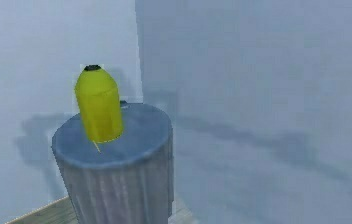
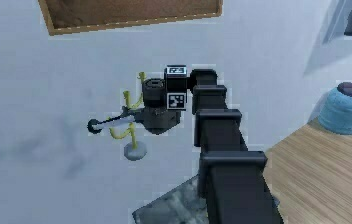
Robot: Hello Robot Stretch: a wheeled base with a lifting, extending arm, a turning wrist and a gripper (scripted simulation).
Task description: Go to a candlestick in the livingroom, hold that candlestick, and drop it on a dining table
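**Pull in before turning**

Near the far pale blue wall (image 2: 44, 100), the dark square arm (image 2: 219, 140) stretches out. I judge it best drawn in before the base turns. Its gripper (image 2: 109, 123) holds the pale yellow branched candlestick (image 2: 136, 150), left of the arm, clear of every surface.

We see a pale blue-grey wall (image 2: 54, 80) behind the jaws of the gripper (image 2: 109, 123). Above the jaws, a brown wooden frame (image 2: 134, 20) hangs on this wall. Well to the right of the jaws and lower there is a light wooden floor (image 2: 319, 170), where a blue round container (image 2: 346, 110) stands near the wall.
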